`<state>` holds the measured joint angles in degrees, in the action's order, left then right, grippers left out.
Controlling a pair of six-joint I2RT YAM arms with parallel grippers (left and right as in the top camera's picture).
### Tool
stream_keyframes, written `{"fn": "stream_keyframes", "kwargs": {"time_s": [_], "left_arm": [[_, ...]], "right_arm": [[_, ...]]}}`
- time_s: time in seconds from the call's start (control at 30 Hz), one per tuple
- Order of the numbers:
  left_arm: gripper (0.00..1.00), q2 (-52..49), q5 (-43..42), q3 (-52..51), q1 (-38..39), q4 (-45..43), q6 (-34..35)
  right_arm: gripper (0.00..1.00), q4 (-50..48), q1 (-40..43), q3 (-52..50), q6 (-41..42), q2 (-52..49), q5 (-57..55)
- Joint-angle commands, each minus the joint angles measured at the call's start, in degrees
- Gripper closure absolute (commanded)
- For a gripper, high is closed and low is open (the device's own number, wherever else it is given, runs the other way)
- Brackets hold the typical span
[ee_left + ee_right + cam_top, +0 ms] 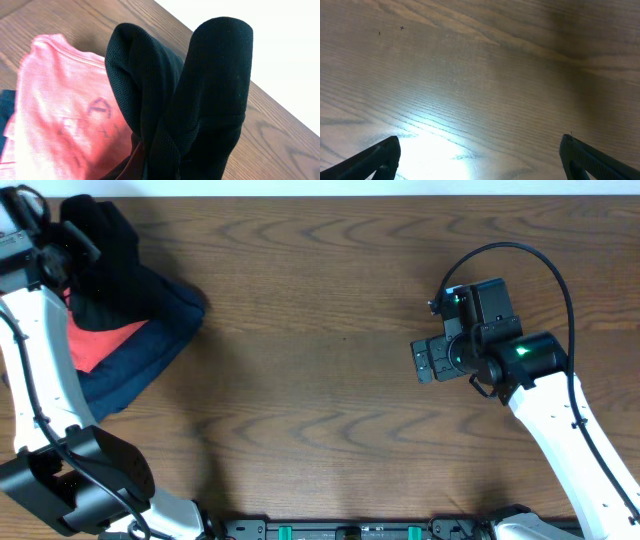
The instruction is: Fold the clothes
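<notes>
The black T-shirt [105, 265] is bunched at the far left of the table, lying over a pile of folded garments. My left gripper [55, 255] is at its left edge and shut on it. In the left wrist view the black fabric [200, 100] stands in two thick folds that rise from the jaws and hide the fingers. No logo shows. My right gripper [428, 360] is open and empty over bare wood at the right, far from the shirt; its two fingertips [480, 155] are spread wide apart.
A coral-red folded garment [100, 345] lies on a navy-blue folded garment [150, 350] under the black shirt. The coral one [55, 110] shows faint lettering in the left wrist view. The table's far edge [235, 70] runs just behind the pile.
</notes>
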<state>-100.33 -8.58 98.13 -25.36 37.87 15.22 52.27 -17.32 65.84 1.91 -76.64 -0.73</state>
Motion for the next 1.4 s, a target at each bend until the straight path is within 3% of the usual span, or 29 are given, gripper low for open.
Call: {"fn": "stream_keyframes", "kwargs": {"time_s": [0.0,0.07,0.17,0.23,0.47,0.63,0.77,0.93,1.03,1.17,1.37], "left_arm": [[0.94,-2.0,1.4,0.3,-2.4,-0.7,0.5],[0.93,-3.4,6.0,0.3,-3.8,-1.4,0.5],[0.24,-5.6,12.1,0.3,-6.4,-3.9,0.5],[0.03,-6.2,12.0,0.3,-8.2,-4.3,0.5],[0.02,-5.1,11.4,0.4,-10.7,-4.6,0.5],[0.02,-2.9,-3.3,0.4,-9.7,-10.5,-2.9],[0.15,1.5,-16.3,2.0,-8.0,-18.7,-3.1],[0.16,6.6,-19.3,2.8,-4.8,-25.6,-2.3],[0.15,6.7,-19.3,2.6,-3.7,-23.3,-2.3],[0.04,3.4,-19.3,1.3,-3.6,-16.4,-2.4],[0.02,-6.8,-13.8,-0.6,-5.3,-7.2,-3.0]], "right_arm": [[0.01,0.0,0.5,0.3,-0.7,0.3,-0.6],[0.01,0.0,0.5,0.3,-0.7,0.3,-0.6],[0.01,0.3,0.5,0.3,-0.7,0.3,-0.6],[0.01,0.4,0.5,0.3,-0.7,0.3,-0.6],[0.01,0.5,0.5,0.3,-0.7,0.3,-0.6],[0.01,0.5,0.5,0.3,-0.7,0.3,-0.6],[0.01,0.5,0.5,0.3,-0.7,0.3,-0.6],[0.01,0.4,0.5,0.3,-0.7,0.3,-0.6],[0.01,0.2,0.5,0.3,-0.7,0.3,-0.6],[0.01,0.3,0.5,0.3,-0.7,0.3,-0.5],[0.01,0.5,0.5,0.3,-0.7,0.3,-0.5]]}}
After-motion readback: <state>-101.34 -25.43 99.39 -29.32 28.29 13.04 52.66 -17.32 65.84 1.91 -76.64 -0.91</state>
